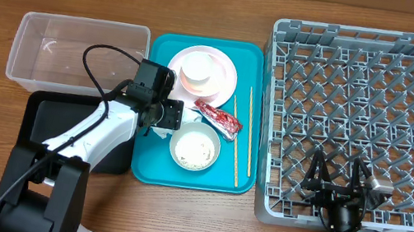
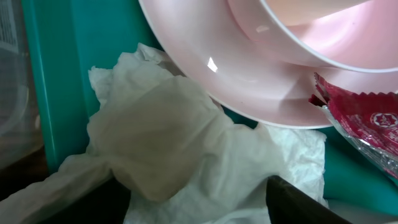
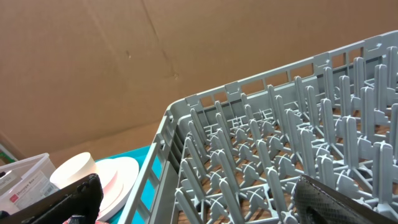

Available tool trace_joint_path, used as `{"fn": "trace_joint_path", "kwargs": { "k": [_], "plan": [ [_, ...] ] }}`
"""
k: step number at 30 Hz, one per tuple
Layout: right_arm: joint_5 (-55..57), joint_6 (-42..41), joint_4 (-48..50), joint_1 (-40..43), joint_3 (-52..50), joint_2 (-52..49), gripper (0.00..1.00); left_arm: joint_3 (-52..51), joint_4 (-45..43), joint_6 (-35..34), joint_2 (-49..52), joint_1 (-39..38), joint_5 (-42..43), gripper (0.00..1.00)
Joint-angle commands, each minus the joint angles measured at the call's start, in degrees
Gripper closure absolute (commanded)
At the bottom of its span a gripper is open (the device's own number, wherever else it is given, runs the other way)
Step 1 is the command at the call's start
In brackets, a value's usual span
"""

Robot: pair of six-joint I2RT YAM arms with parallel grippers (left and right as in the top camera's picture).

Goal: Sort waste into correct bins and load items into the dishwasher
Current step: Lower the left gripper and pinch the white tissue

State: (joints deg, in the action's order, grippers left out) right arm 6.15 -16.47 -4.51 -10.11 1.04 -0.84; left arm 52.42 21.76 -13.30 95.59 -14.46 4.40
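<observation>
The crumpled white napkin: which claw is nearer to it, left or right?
Left. The left claw hovers right over the napkin at the left edge of the teal tray, beside the pink plate. The right claw is far off, over the near edge of the grey rack.

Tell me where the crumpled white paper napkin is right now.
In the left wrist view the crumpled white paper napkin lies on the flat teal serving tray near its left rim, right beside the pale pink round plate.

Wooden table (image 1: pixel 207 8): clear tub (image 1: pixel 75 53) far left, black tray (image 1: pixel 44 119) nearer robot, teal tray (image 1: pixel 147 169) centre, grey rack (image 1: pixel 361 90) right.
</observation>
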Motion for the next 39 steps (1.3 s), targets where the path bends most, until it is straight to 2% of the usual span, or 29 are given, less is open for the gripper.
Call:
{"fn": "trace_joint_path", "kwargs": {
  "k": [1, 5, 10, 16, 21, 24, 34, 39],
  "plan": [
    [-0.28, 0.0, 0.33, 0.39, -0.59, 0.5, 0.0, -0.31, -0.15, 0.66, -0.24, -0.83, -0.33, 0.23],
    [-0.28, 0.0, 0.31, 0.39, -0.59, 0.5, 0.0, 2.34, 3.02, 0.9, -0.24, -1.46, -0.39, 0.11],
    [-0.28, 0.0, 0.31, 0.39, -0.59, 0.5, 0.0, 6.82, 7.28, 2.01, -0.24, -2.36, -0.55, 0.08],
    [-0.28, 0.0, 0.33, 0.39, -0.59, 0.5, 0.0, 12.15, 11.63, 3.52, -0.26, -2.51, -1.09, 0.13],
    [-0.28, 0.0, 0.31, 0.39, -0.59, 0.5, 0.0, 11.74, 11.45, 3.72, -0.11, -2.51, -8.39, 0.2],
    [-0.28, 0.0, 0.33, 0.39, -0.59, 0.5, 0.0, 10.97, 11.04, 3.91, 0.35, -2.51, -8.39, 0.25],
    [-0.28, 0.0, 0.31, 0.39, -0.59, 0.5, 0.0, 10.32, 9.44, 3.89, 7.8, -2.51, -7.26, 0.25],
    [-0.28, 0.0, 0.31, 0.39, -0.59, 0.5, 0.0, 10.32, 9.49, 3.89, 11.17, -2.62, -7.21, 0.34]
  ]
}}
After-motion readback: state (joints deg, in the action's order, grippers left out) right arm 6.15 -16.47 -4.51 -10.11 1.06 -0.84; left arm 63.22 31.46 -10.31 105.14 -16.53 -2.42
